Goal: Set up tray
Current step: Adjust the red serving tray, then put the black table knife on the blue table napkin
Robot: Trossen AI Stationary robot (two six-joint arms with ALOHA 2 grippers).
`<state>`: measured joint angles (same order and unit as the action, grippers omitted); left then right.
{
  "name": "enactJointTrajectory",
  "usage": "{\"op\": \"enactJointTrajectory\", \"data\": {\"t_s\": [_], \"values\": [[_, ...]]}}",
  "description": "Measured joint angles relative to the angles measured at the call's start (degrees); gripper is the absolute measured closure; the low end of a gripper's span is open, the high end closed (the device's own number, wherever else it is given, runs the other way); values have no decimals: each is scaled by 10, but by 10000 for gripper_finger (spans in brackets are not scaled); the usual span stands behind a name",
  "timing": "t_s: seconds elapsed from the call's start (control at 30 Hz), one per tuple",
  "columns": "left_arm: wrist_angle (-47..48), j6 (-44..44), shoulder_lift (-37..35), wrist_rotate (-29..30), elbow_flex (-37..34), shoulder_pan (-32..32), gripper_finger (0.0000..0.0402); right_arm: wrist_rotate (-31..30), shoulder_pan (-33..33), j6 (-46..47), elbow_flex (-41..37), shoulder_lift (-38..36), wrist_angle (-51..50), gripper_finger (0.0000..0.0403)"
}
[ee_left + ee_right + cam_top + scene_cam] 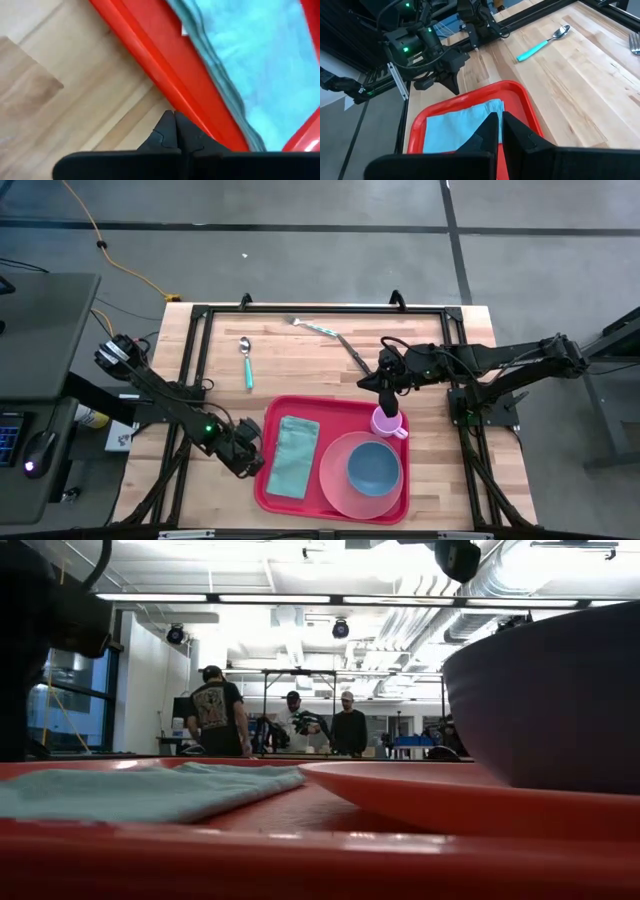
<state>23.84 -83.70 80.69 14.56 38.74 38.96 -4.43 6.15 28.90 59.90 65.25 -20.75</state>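
The red tray [335,405] lies flat near the table's near edge. On it lie a folded teal cloth [293,455] and a pink plate [340,485] with a blue bowl [374,465] on it. A pink cup [388,425] stands upright at the tray's far right corner. My right gripper [389,406] is shut high above the table. My left gripper [257,452] is shut, its tips at the tray's left rim [150,75]. The low view shows the tray rim [300,860], the cloth [140,790], the plate [450,800] and the bowl [560,700]. My left gripper's shut fingertips [167,125] meet the outer side of the tray's left rim [192,112], coming steeply down from the table's left. The tray lies flat on the table. My right gripper is shut high above the table, slanting down from the far side. Its fingers touch nothing. The cup stands upright on the tray.
A teal-handled spoon [246,362] lies on the wood far left of the tray, also in the right wrist view [542,44]. A fork [315,327] and a knife [355,358] lie at the far middle. A black frame [200,340] borders the table. People stand in the room behind [215,710].
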Motion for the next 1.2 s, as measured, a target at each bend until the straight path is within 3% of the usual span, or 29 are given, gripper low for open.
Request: {"op": "enactJointTrajectory", "data": {"t_s": [0.17, 0.3, 0.43, 0.6, 0.73, 1.0, 1.2], "values": [[3, 21, -30, 38, 0, 0, 393, -6, 0, 9, 0, 0, 0, 403], [19, 33, -58, 82, 0, 0, 367, -14, 0, 14, 0, 0, 0, 403], [35, 108, -101, 172, 0, 0, 348, -19, 0, 22, 0, 0, 0, 403], [32, 255, -173, 311, 0, 0, 363, -31, -6, 33, 0, 0, 0, 403], [32, 389, -249, 386, 0, 0, 385, -28, -20, 37, 0, 0, 0, 403], [28, 653, -408, 470, 16, 0, 381, -8, -62, 47, 0, 0, 0, 402], [28, 871, -462, 526, 77, 0, 386, -7, -102, 53, 0, 0, -7, 402]]}}
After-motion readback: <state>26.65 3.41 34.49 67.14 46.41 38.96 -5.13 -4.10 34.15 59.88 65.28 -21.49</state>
